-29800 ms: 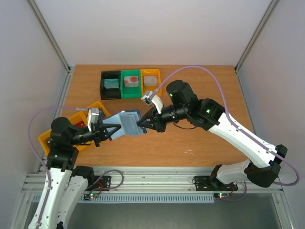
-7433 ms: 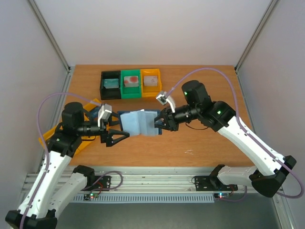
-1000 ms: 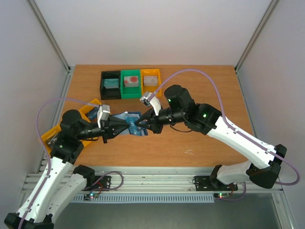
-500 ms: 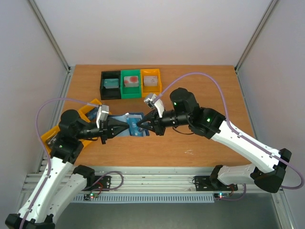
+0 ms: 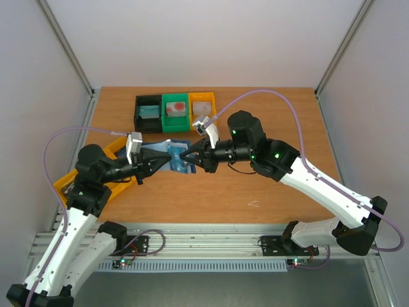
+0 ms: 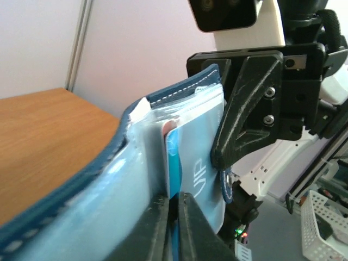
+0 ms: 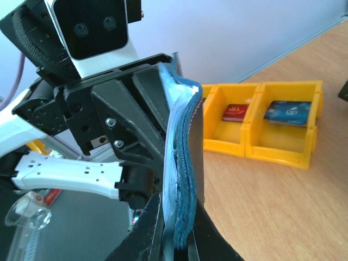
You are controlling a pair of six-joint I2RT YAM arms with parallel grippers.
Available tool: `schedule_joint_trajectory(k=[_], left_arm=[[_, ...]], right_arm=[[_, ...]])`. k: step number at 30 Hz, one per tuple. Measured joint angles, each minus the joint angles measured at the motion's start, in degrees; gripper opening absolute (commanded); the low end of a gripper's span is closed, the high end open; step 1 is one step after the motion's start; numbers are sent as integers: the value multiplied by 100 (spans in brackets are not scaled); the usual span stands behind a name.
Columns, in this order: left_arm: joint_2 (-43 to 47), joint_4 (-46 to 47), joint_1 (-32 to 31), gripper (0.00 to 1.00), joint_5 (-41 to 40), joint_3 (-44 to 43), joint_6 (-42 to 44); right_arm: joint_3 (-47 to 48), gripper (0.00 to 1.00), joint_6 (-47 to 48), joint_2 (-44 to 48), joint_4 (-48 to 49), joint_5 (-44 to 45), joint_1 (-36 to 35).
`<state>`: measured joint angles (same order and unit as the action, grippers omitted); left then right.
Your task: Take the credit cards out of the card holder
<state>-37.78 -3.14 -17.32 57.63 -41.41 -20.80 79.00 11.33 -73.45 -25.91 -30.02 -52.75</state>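
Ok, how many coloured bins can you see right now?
5: black bin, green bin and orange bin in a row at the back; two yellow bins on the left. The left arm may hide more there.

The card holder [image 5: 182, 166] hung above the middle of the table [image 5: 268, 115], with the left gripper [image 5: 170, 155] on its left and the right gripper [image 5: 185, 155] clamped on its right edge. One credit card [image 6: 176, 157] stood in a pocket, its edge between the left gripper's fingers [image 6: 157, 223]. Behind, a row of three bins [image 5: 175, 126] held a card apiece. A pair of joined bins [image 7: 272, 155] at the table's left held two more cards [image 7: 235, 112].
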Motion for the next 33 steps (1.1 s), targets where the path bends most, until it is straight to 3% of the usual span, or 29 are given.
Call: schedule_joint_trajectory(k=[3, 6, 11, 19, 24, 29, 33], left_arm=[[-52, 68, 7, 0, -151, 0, -55], [-44, 66, 7, 0, -197, 0, -66], [-4, 48, -90, 0, 101, -42, -109], [-4, 116, 129, 0, 363, -90, -350], [55, 136, 240, 0, 527, -103, -407], [68, 122, 280, 0, 649, -190, -358], [68, 76, 313, 0, 726, -197, -315]], right_arm=[[13, 3, -63, -22, -22, 149, 24], [13, 15, -98, -15, 0, 140, 79], [-192, 26, -175, -28, 468, -68, 136], [-592, 30, -243, 133, 785, -702, 376], [-664, 26, -203, 372, 586, -918, 531], [-664, 2, -94, 542, 428, -1040, 557], [-658, 1, -55, 555, 374, -1141, 557]])
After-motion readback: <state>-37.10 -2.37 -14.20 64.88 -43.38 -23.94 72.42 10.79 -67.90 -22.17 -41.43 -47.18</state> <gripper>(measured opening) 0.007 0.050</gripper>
